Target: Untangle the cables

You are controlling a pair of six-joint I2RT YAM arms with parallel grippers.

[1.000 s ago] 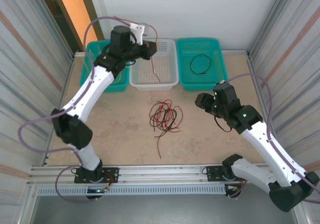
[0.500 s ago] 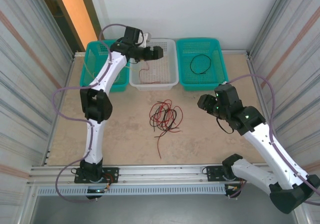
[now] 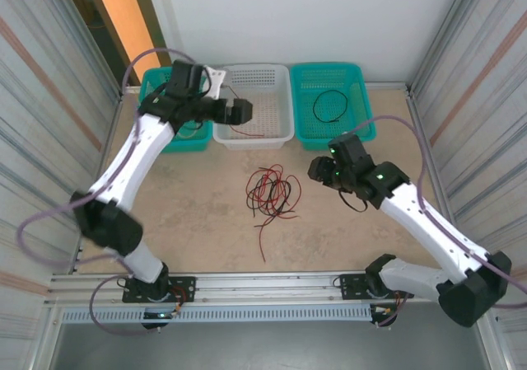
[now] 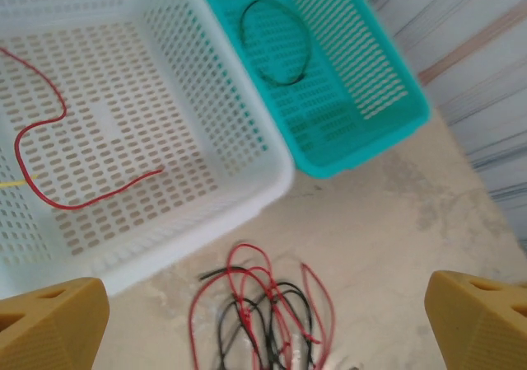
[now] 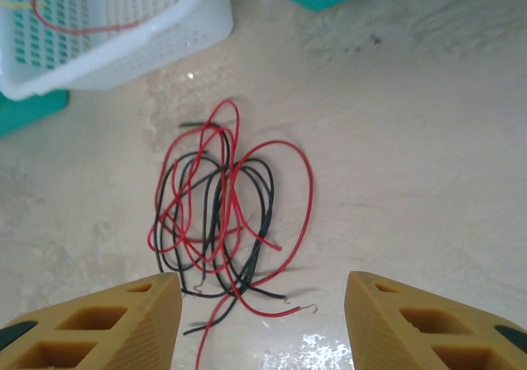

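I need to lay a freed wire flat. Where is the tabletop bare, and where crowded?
Bare: the patch between the tangled cables and the left arm, and the one bordered by the cables, the right arm and the near rail. Crowded: the far edge, lined with baskets, and around the right gripper.

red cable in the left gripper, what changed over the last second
The left gripper opened, dropping the red cable into the white basket, then drew back a little. The right gripper shifted left toward the tangle. The tangle and the black cable in the teal basket stayed put.
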